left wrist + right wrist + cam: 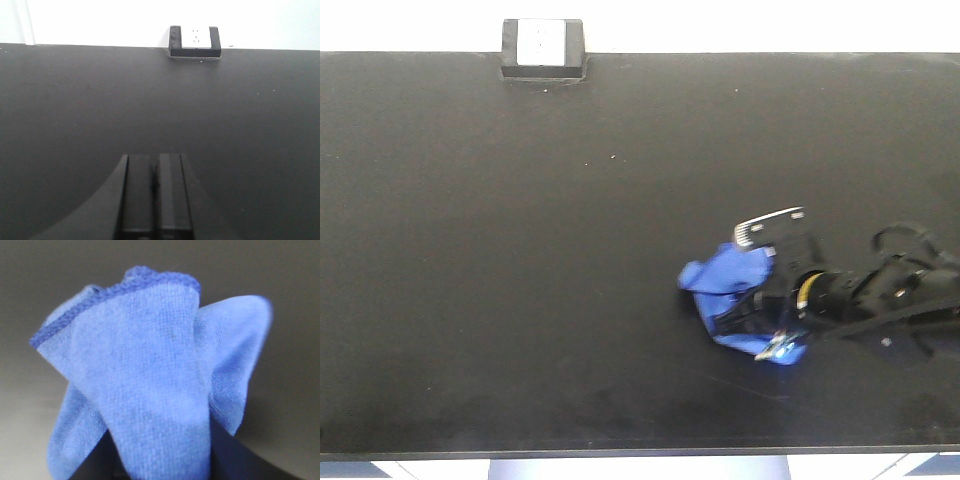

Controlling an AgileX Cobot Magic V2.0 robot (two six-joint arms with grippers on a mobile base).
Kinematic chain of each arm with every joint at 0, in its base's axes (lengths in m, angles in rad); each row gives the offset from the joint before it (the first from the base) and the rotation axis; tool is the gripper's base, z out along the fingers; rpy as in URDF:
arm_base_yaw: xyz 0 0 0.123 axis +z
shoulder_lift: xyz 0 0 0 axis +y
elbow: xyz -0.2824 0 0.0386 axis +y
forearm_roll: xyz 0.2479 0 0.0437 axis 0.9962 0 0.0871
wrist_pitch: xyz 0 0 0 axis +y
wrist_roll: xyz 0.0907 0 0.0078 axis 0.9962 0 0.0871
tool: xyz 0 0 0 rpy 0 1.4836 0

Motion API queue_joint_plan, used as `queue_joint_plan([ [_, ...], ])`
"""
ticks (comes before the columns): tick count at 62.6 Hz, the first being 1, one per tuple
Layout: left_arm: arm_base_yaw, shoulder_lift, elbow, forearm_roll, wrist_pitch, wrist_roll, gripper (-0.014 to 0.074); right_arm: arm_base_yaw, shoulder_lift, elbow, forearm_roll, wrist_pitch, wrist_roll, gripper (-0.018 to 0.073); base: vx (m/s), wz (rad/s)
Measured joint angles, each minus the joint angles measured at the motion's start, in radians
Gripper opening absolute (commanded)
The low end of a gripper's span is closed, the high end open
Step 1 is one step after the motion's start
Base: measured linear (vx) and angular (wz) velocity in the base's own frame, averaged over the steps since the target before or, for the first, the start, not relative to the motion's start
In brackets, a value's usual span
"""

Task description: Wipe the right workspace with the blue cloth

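Right hand (760, 305) pinched onto bunched blue cloth (725, 290), fabric fanning ahead across black benchtop (520, 250).

wide matte black benchtop (520, 260) fills the front view, pale specks scattered over it. a black socket box (542, 49) with a white faceplate sits at its far edge against the white wall. a crumpled blue cloth (732, 295) is bunched in the right gripper, toward the near right.
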Motion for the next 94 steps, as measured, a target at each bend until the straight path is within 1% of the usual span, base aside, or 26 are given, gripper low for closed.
queue_joint_plan([
  [4, 0.000, 0.000, 0.000, 0.000, 0.000, 0.000, -0.0006, 0.000, 0.000, 0.000, 0.000, 0.003, -0.020, -0.0001, 0.00, 0.00],
  [8, 0.000, 0.000, 0.000, 0.000, 0.000, 0.000, -0.0006, -0.030, 0.000, 0.000, 0.000, 0.028, -0.058, -0.0001, 0.00, 0.00],
  [12, 0.000, 0.000, 0.000, 0.000, 0.000, 0.000, -0.0006, -0.094, 0.000, 0.000, -0.001, 0.060, -0.091, -0.0001, 0.00, 0.00],
  [16, 0.000, 0.000, 0.000, 0.000, 0.000, 0.000, -0.0006, -0.183, 0.000, 0.000, -0.001, 0.086, -0.118, -0.0001, 0.00, 0.00],
  [20, 0.000, 0.000, 0.000, 0.000, 0.000, 0.000, -0.0006, -0.274, 0.000, 0.000, 0.004, 0.096, -0.125, -0.0001, 0.00, 0.00],
  [25, 0.000, 0.000, 0.000, 0.000, 0.000, 0.000, -0.0006, -0.355, 0.000, 0.000, 0.020, 0.098, -0.126, 0.0001, 0.00, 0.00],
  [28, 0.000, 0.000, 0.000, 0.000, 0.000, 0.000, -0.0006, -0.378, -0.005, 0.000, 0.025, 0.101, -0.129, 0.0013, 0.00, 0.00],
  [32, 0.000, 0.000, 0.000, 0.000, 0.000, 0.000, -0.0006, -0.388, -0.012, 0.000, 0.027, 0.103, -0.136, 0.0037, 0.00, 0.00],
  [39, 0.000, 0.000, 0.000, 0.000, 0.000, 0.000, -0.0006, -0.388, -0.025, 0.002, 0.033, 0.099, -0.141, 0.0126, 0.00, 0.00],
  [46, 0.000, 0.000, 0.000, 0.000, 0.000, 0.000, -0.0006, -0.388, -0.041, 0.002, 0.037, 0.099, -0.143, 0.0272, 0.00, 0.00],
  [53, 0.000, 0.000, 0.000, 0.000, 0.000, 0.000, -0.0006, -0.388, -0.068, 0.002, 0.038, 0.099, -0.143, 0.0460, 0.00, 0.00],
  [60, 0.000, 0.000, 0.000, 0.000, 0.000, 0.000, -0.0006, -0.388, -0.119, 0.002, 0.040, 0.112, -0.143, 0.0603, 0.00, 0.00],
  [62, 0.000, 0.000, 0.000, 0.000, 0.000, 0.000, -0.0006, -0.388, -0.142, 0.002, 0.041, 0.119, -0.143, 0.0637, 0.00, 0.00],
  [67, 0.000, 0.000, 0.000, 0.000, 0.000, 0.000, -0.0006, -0.388, -0.207, 0.003, 0.041, 0.140, -0.147, 0.0673, 0.00, 0.00],
  [75, 0.000, 0.000, 0.000, 0.000, 0.000, 0.000, -0.0006, -0.388, -0.359, 0.008, 0.044, 0.202, -0.147, 0.0642, 0.00, 0.00],
  [81, 0.000, 0.000, 0.000, 0.000, 0.000, 0.000, -0.0006, -0.388, -0.512, 0.008, 0.064, 0.277, -0.148, 0.0564, 0.00, 0.00],
  [86, 0.000, 0.000, 0.000, 0.000, 0.000, 0.000, -0.0006, -0.388, -0.651, 0.008, 0.077, 0.335, -0.150, 0.0430, 0.00, 0.00],
  [90, 0.000, 0.000, 0.000, 0.000, 0.000, 0.000, -0.0006, -0.388, -0.765, 0.008, 0.079, 0.386, -0.151, 0.0306, 0.00, 0.00],
  [94, 0.000, 0.000, 0.000, 0.000, 0.000, 0.000, -0.0006, -0.388, -0.872, 0.012, 0.081, 0.417, -0.154, 0.0135, 0.00, 0.00],
])
